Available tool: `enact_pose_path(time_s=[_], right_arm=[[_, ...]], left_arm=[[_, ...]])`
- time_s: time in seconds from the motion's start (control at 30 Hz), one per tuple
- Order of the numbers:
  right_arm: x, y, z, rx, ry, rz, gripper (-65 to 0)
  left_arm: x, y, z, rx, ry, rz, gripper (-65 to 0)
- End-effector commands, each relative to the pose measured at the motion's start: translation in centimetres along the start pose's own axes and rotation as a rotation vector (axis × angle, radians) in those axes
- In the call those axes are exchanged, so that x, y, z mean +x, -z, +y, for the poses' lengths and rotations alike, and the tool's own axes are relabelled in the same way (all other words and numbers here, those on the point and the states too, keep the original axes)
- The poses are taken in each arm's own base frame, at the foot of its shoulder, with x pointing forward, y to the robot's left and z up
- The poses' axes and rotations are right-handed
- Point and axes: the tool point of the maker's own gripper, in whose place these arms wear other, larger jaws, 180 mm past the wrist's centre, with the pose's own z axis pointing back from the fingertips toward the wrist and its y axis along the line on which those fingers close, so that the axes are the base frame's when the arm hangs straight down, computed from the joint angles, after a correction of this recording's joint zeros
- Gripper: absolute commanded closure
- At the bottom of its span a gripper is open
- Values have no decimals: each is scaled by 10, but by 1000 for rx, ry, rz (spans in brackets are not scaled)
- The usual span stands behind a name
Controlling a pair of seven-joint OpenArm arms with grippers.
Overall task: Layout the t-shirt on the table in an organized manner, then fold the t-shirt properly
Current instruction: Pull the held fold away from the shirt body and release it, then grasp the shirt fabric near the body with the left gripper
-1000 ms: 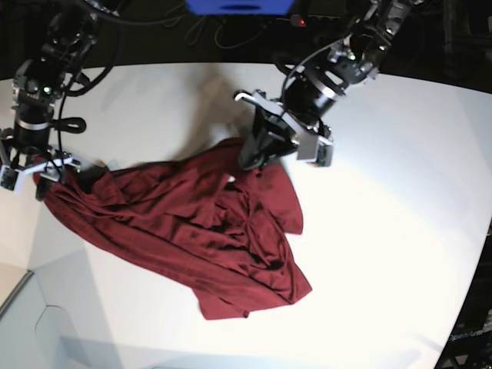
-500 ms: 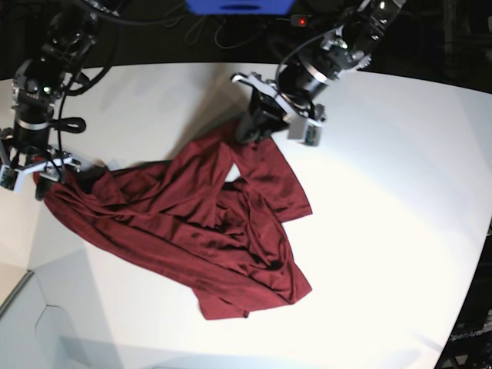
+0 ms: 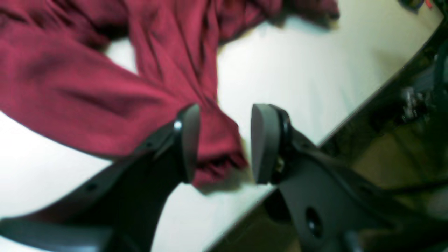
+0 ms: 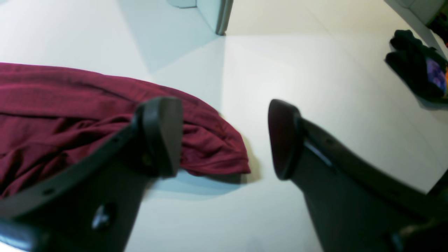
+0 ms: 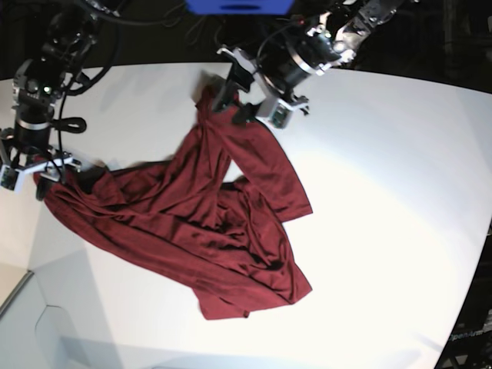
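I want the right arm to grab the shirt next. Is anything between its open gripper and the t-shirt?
Nothing visible is. The right gripper stands open at the bunched edge of the t-shirt, with only bare table around it. The dark item far off on the table is well clear.
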Motion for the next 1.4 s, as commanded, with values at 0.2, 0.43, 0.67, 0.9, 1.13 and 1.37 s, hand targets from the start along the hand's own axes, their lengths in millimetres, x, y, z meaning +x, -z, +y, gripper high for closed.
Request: enact_pose_path(time_s=[0.2,0.43,0.67,0.9,1.13,1.37], right_arm=[[8,-3,0,-8,17,-37,-391],[3,-6,5,-4,38,-23,-391],[4,-6,5,-4,38,-24,-392],[3,-6,6,-3,40,-21,-392],[4,-5,6,-1,37,-23,-392],[3,-6,6,-2,38,-22,-392]], left_arm=[[60,13,78,200,-18,-172,-239],[44,52,131,309,-60,-111,-238],[-5,49,159,376,-82,15,-238],[-46,41,186,436,-93,125,-238],[-36,0,179,420,-11,107,-238],[-44,-44,184,427,57,151,-238]])
